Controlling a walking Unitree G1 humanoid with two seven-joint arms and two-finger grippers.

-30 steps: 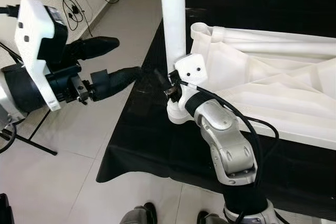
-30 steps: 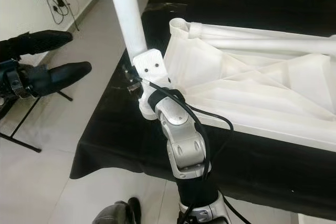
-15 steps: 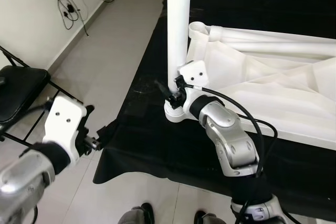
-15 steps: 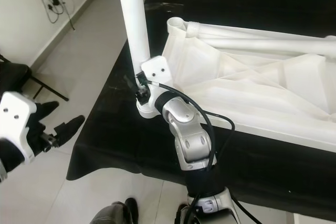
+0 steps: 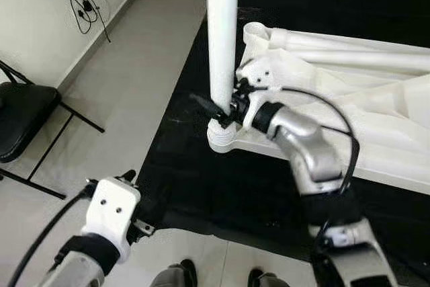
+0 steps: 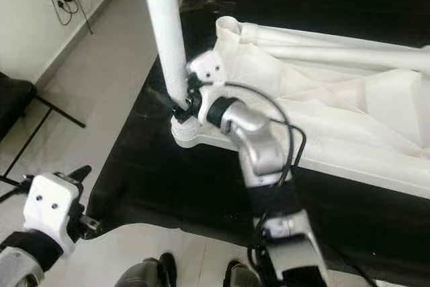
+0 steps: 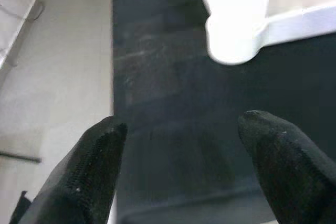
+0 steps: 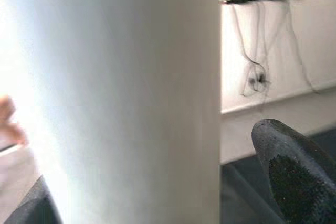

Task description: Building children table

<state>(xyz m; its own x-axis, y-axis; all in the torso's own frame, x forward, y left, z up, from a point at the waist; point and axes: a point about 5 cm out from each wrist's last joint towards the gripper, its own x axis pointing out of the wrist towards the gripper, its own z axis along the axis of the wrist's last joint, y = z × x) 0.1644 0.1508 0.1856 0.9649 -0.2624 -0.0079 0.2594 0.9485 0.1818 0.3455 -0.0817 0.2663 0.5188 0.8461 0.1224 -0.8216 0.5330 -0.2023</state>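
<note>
One white table leg (image 5: 222,31) stands upright in the upturned tabletop's (image 5: 349,92) corner socket, steadied by the right gripper (image 5: 218,109) straddling its base unclenched, while the left gripper (image 7: 178,145) hangs released.

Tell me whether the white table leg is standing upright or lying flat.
Upright. The white table leg rises from the corner socket of the upside-down tabletop, with the right hand at its base.
</note>
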